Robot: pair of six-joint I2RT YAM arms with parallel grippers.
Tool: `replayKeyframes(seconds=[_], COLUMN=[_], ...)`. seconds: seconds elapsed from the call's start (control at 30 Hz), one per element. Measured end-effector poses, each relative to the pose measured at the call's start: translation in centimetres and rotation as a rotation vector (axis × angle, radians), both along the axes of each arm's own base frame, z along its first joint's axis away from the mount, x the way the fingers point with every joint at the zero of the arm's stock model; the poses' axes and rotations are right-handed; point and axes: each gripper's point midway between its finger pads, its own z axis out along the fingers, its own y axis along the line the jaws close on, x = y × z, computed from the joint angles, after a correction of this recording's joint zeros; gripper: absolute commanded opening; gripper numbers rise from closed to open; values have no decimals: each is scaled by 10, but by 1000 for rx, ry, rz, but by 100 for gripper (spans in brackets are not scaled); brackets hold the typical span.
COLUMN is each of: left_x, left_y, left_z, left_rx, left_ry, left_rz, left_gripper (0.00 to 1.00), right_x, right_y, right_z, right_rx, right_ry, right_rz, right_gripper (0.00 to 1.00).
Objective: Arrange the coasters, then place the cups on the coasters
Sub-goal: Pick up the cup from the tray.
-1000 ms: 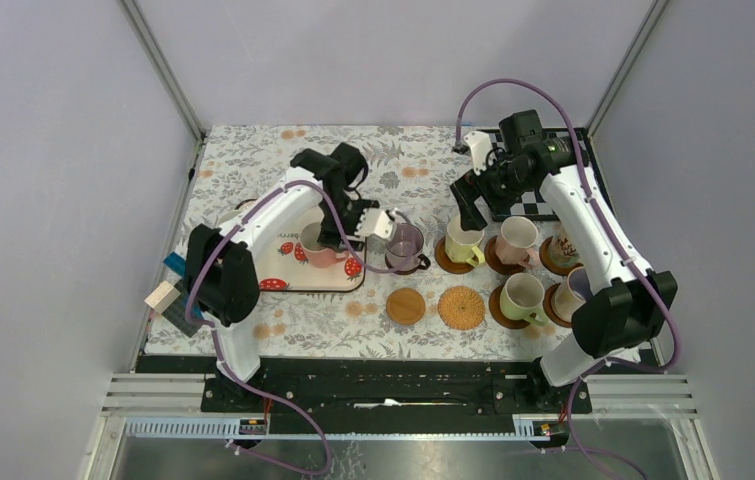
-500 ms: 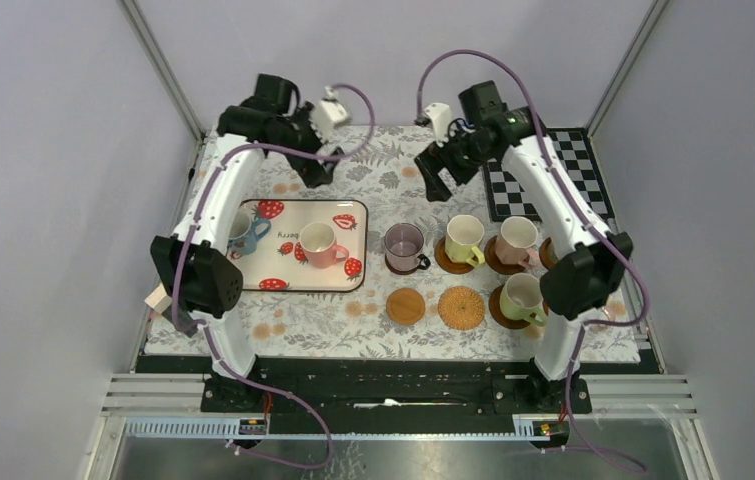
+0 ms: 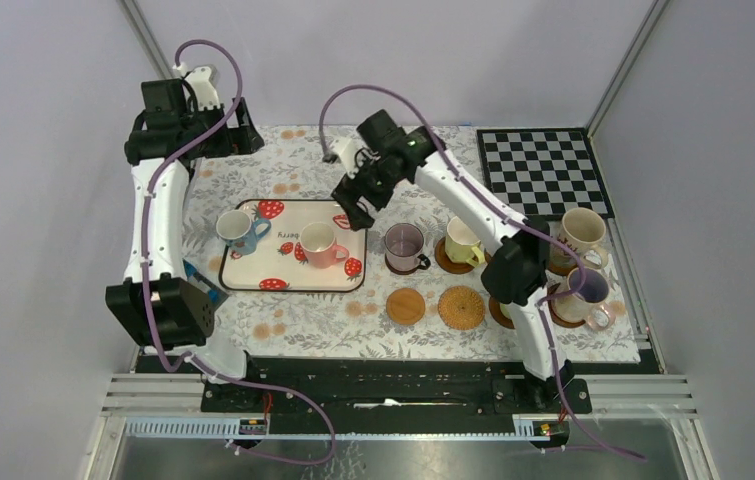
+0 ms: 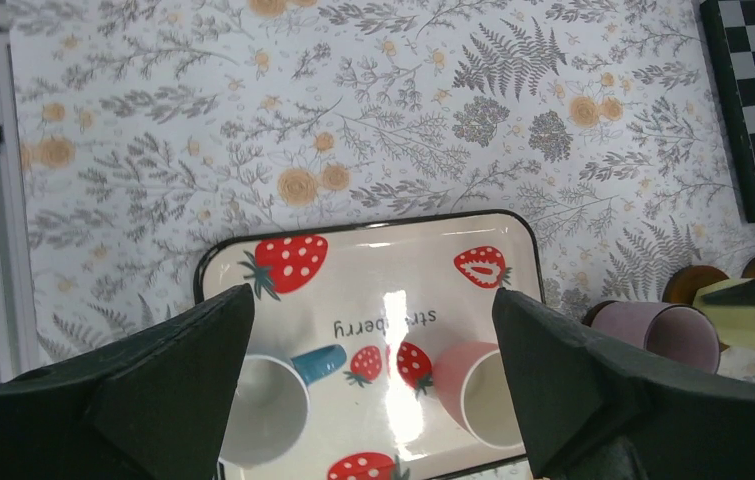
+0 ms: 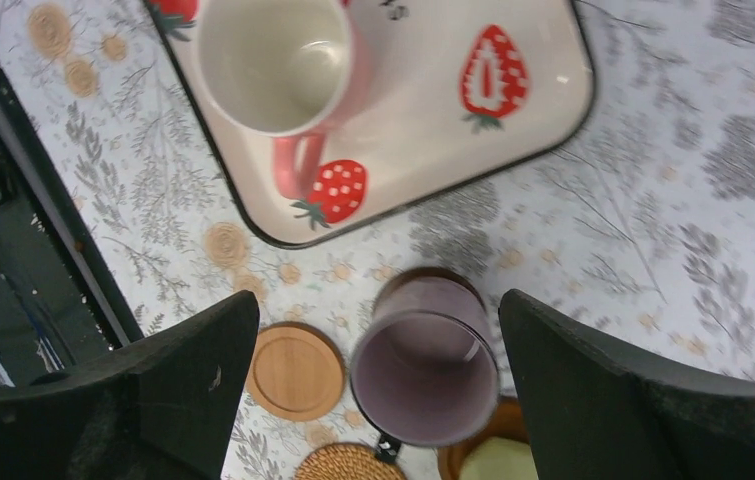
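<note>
Overhead, both arms reach out above the floral tabletop (image 3: 293, 325). On the far left, the left gripper (image 4: 371, 300) is held high and looks down at a slant. Its jaws are spread wide with nothing in them. Nearer the middle, the right gripper (image 5: 378, 300) hangs above the right edge of the strawberry tray (image 3: 303, 278). Its jaws are likewise wide apart, empty and touching nothing.

Cups: the white mug with blue handle (image 3: 235, 228) and the pink mug (image 3: 318, 243) both stand upright on the tray, not on coasters. The purple mug (image 3: 404, 245) stands just right of the tray on a dark coaster (image 3: 398, 270). From the right wrist it shows below and between the fingers (image 5: 153, 400). The yellow-green mug (image 3: 463, 240) is next on the right, on a second dark coaster (image 3: 443, 262). At the right edge stand the tall patterned cream mug (image 3: 580, 232) and a pale mug with purple inside (image 3: 585, 293), with a brown rim showing under each.

Coasters without cups: the light wood coaster (image 3: 405, 306) and the woven coaster (image 3: 462, 307) lie side by side in the near row. A dark disc (image 3: 496, 312) beside the woven one is partly hidden by the right arm, so what it carries cannot be told. The checkerboard mat (image 3: 543, 170) lies at the far right corner.
</note>
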Motion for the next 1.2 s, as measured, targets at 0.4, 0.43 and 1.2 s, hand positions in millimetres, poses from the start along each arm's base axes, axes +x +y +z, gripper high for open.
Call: replayKeyframes(seconds=[0.4, 0.43, 1.2], left_x=[-26, -27, -30], left_y=[17, 17, 36], left_z=[-10, -12, -12], left_rx=[-33, -34, -40], left_ry=[41, 46, 49], left_rz=[141, 146, 252], left_gripper=[99, 99, 99], right_x=[-31, -32, -47], right_y=[45, 48, 77], right_z=[-57, -61, -123], right_rx=[-65, -69, -174], right_ry=[26, 23, -52], right_rz=[118, 123, 124], right_gripper=[80, 78, 28])
